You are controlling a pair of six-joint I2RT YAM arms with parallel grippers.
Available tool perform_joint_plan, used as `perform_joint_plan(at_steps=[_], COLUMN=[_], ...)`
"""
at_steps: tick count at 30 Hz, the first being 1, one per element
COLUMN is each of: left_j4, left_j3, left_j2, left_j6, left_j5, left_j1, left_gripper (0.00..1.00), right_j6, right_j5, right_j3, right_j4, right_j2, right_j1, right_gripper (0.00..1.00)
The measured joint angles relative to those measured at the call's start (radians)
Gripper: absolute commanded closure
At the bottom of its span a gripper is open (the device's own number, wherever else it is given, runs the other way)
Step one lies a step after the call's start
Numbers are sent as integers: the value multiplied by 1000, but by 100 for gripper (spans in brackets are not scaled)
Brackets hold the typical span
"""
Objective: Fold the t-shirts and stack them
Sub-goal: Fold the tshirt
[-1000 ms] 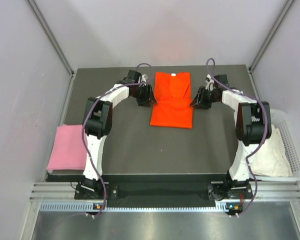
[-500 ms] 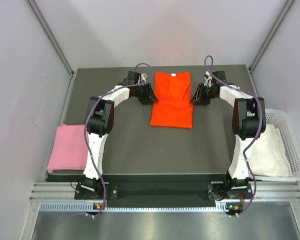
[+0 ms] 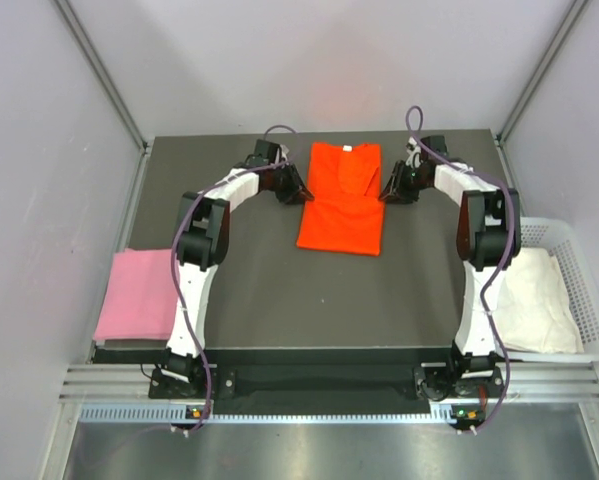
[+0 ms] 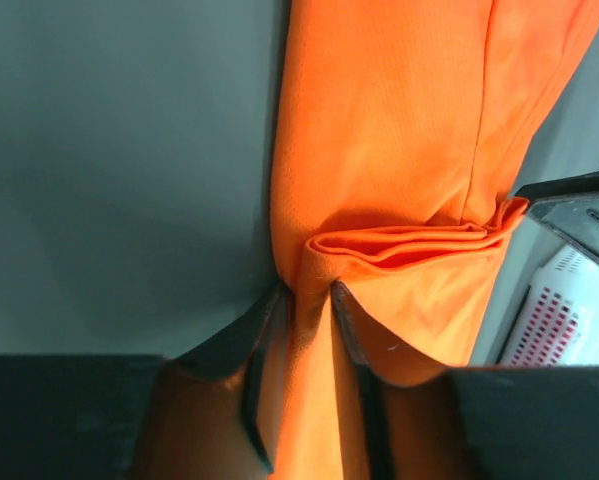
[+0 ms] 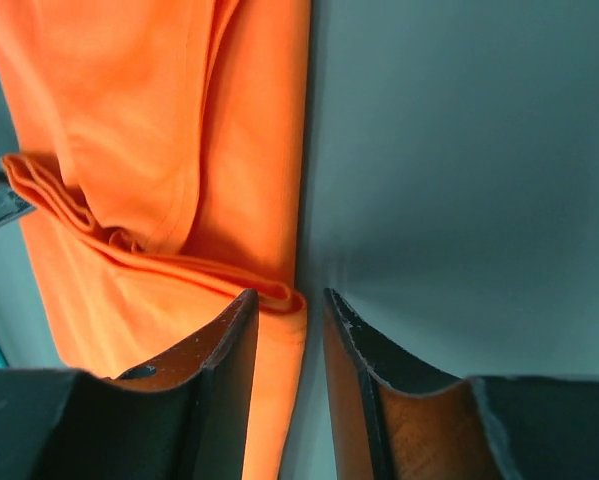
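Observation:
A bright orange-red t-shirt lies partly folded at the far middle of the dark table, collar away from me. My left gripper is at its left edge; in the left wrist view the gripper is shut on a pinch of the orange fabric. My right gripper is at the right edge. There the gripper stands narrowly open astride the folded hem, with a gap beside the right finger. A pale pink t-shirt lies folded at the left. A white t-shirt lies at the right.
The white t-shirt rests in a white plastic basket on the table's near right corner. The pink one lies on the table's near left corner, beside the left arm. Grey walls enclose the table on three sides.
Both grippers have moved slightly farther back along the orange shirt's side edges. The left jaws have closed onto the fabric, and the right jaws have narrowed a little.

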Motion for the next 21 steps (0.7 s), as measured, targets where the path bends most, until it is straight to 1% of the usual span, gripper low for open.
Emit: perform_joint_plan(at_steps=[2,4,8,11,14,18,21], left_j4=[-6,-15,-76,-107,-108,-117,-118], left_j3=[10,16,13,-27,-95,-185,-243], left_j2=[-1,-6,-32,-78,-146,-245,-311], left_j6=[0,11,49,68,73,85,107], left_j5=[-7,-17,-42,-41,-26,-17,-22], left_j1=[3,4,5,8,9,7,-6], left_gripper=[58,55,54,56,57,55,55], right_j6=[-2,-9,-16,-13,2,19,33], right_j5=[17,39,56,48,25,-8,-42], right_j3=[28,71,145,140,70,-111,-240], right_j4=[-23,-60,-90,-96,-98,-80,-59], right_j2=[7,9,6,-16,-74,-201,-287], right_j1=[-1,-5,-11,-14,-13,8,56], right_gripper=[67,67,67,67,67,68,68])
